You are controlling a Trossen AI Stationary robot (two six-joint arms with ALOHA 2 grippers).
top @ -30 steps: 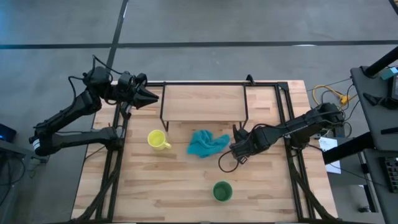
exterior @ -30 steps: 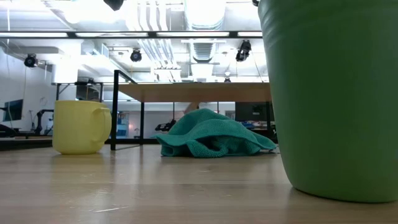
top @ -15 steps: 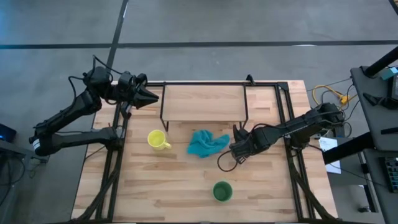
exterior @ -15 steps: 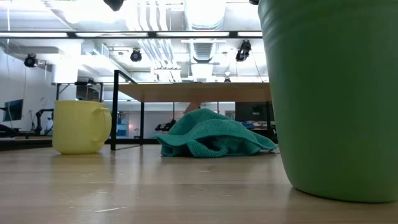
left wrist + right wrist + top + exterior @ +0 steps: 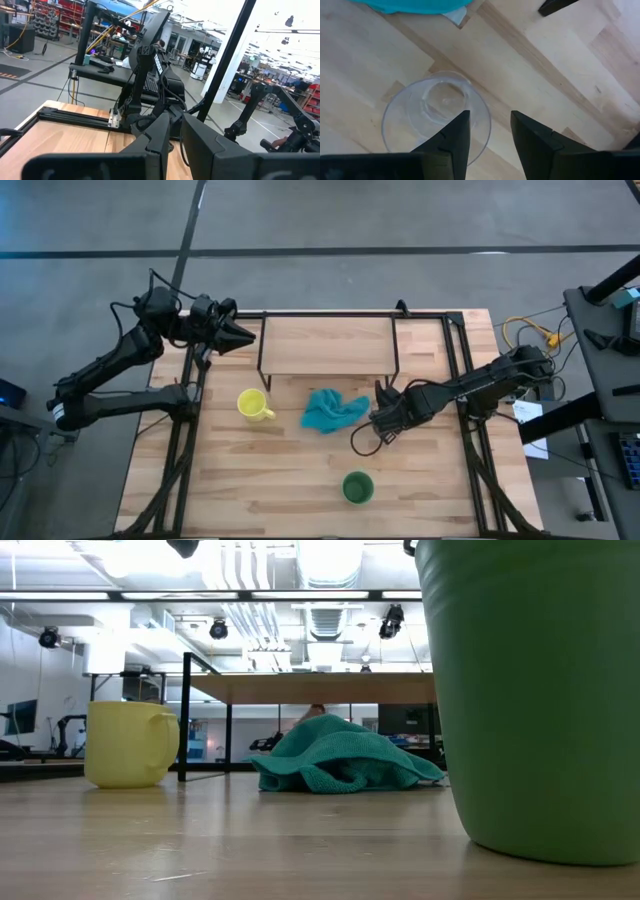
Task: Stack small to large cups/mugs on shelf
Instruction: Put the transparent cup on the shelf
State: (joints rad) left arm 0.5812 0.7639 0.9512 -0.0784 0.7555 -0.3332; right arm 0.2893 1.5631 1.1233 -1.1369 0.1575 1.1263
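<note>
The right end effector (image 5: pixel 487 135) hangs with its fingers apart over the small clear glass cup (image 5: pixel 436 117), which stands on the surface (image 5: pixel 290 480) beside the teal cloth (image 5: pixel 330 410), near the shelf (image 5: pixel 325 345). The yellow mug (image 5: pixel 252 403) stands toward the left edge, the green cup (image 5: pixel 357 486) near the front edge. The left end effector (image 5: pixel 240 335) waits at the back left corner, fingers nearly together, holding nothing. One finger may strike the glass rim and tip it. Only the right wrist view shows the glass; the high view hides it.

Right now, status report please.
Right pincer open over the glass cup. Left pincer idle beside the shelf. Teal cloth close by.
</note>
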